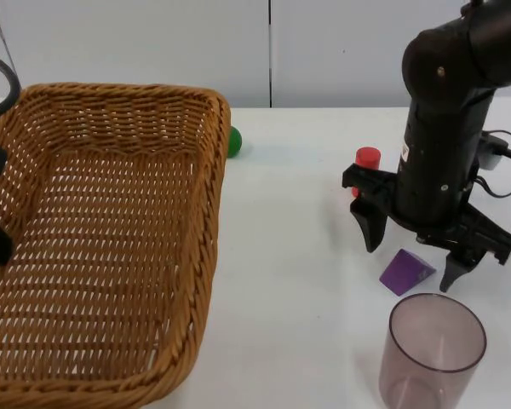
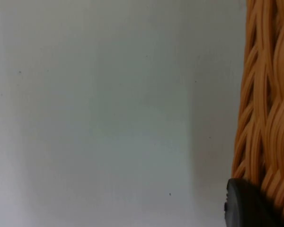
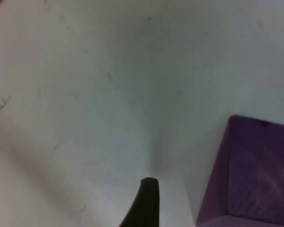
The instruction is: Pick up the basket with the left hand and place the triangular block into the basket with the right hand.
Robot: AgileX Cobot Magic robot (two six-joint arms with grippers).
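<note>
Purple triangular block (image 1: 406, 272) between spread right fingers (image 1: 371, 228).

Basket (image 1: 111, 247) left; block (image 1: 406, 272) right, between cylinder (image 1: 367, 158) behind and cup (image 1: 432, 354) before.

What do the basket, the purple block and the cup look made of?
Basket: woven wicker or rattan, tan, matte; open weave visible. Purple triangular block: probably painted wood or plastic, solid colour, smooth faces. Cup: translucent smoky plastic, likely; table shows through its wall. Right gripper hangs open over the block; left gripper is at the basket's rim.
</note>
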